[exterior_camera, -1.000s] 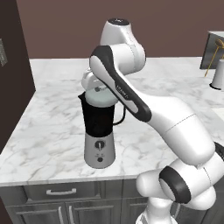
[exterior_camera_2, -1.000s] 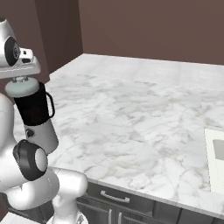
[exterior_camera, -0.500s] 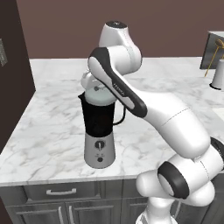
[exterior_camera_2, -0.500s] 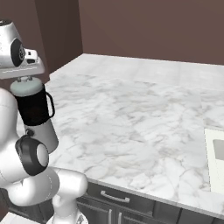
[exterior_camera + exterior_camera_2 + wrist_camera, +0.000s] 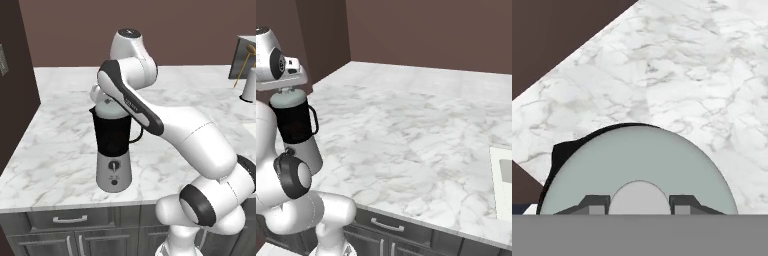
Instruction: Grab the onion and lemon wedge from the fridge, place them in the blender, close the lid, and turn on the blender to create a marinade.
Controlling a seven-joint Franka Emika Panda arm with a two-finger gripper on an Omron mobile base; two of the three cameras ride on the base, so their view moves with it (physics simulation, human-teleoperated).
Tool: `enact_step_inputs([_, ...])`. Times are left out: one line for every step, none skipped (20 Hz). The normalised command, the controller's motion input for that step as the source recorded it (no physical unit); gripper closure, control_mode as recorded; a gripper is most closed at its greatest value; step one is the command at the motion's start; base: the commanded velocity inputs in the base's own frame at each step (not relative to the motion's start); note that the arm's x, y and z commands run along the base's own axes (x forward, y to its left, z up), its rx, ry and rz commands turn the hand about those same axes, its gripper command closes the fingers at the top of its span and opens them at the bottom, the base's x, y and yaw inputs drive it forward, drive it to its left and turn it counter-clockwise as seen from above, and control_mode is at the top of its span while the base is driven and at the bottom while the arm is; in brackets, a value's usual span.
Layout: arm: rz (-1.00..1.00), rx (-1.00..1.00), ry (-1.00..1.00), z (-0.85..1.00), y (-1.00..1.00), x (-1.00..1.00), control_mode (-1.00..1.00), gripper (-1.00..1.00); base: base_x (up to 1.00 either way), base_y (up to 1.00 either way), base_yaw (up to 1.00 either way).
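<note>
Held just above the dark blender [image 5: 114, 134] near the front left corner of the surface [image 5: 421, 130]: the round grey lid [image 5: 637, 172]. Fingers [image 5: 594, 204] half spread, one on each side of the small knob [image 5: 639, 197] in the middle of the lid, pinching it. Probably light, hard and a bit slippery, so best held by that knob.

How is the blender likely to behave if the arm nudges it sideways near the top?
The blender looks tall on a narrow tapered base, so a high push would probably tip it rather than slide it. The marble counter seems smooth, so a low push might slide it. The lid is held just over the jar, the claw astride its knob; it may shift first.
</note>
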Motion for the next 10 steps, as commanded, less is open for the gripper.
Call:
enact_step_inputs([0.0, 0.0, -0.07, 0.0, 0.23, 0.11, -1.0, 1.0, 0.0, 0.0, 0.0])
enact_step_inputs([0.0, -0.01, -0.08, 0.0, 0.24, 0.07, -1.0, 1.0, 0.0, 0.0, 0.0])
enact_step_inputs([0.0, -0.01, -0.08, 0.0, 0.25, 0.06, -1.0, 1.0, 0.0, 0.0, 0.0])
enact_step_inputs([0.0, -0.01, -0.09, 0.0, 0.26, 0.05, -1.0, 1.0, 0.0, 0.0, 0.0])
enact_step_inputs([0.0, -0.01, -0.09, 0.0, 0.24, 0.05, -1.0, 1.0, 0.0, 0.0, 0.0])
enact_step_inputs([0.0, -0.01, -0.09, 0.0, 0.23, 0.05, -1.0, 1.0, 0.0, 0.0, 0.0])
enact_step_inputs([0.0, -0.01, -0.09, 0.0, 0.21, 0.05, -1.0, 1.0, 0.0, 0.0, 0.0])
enact_step_inputs([0.0, 0.0, -0.1, 0.0, 0.15, 0.03, -1.0, 1.0, 0.0, 0.0, 0.0])
enact_step_inputs([0.0, 0.0, -0.09, 0.0, 0.09, 0.0, -1.0, 1.0, 0.0, 0.0, 0.0])
enact_step_inputs([0.0, 0.0, -0.07, 0.0, 0.04, 0.0, -1.0, 1.0, 0.0, 0.0, 0.0])
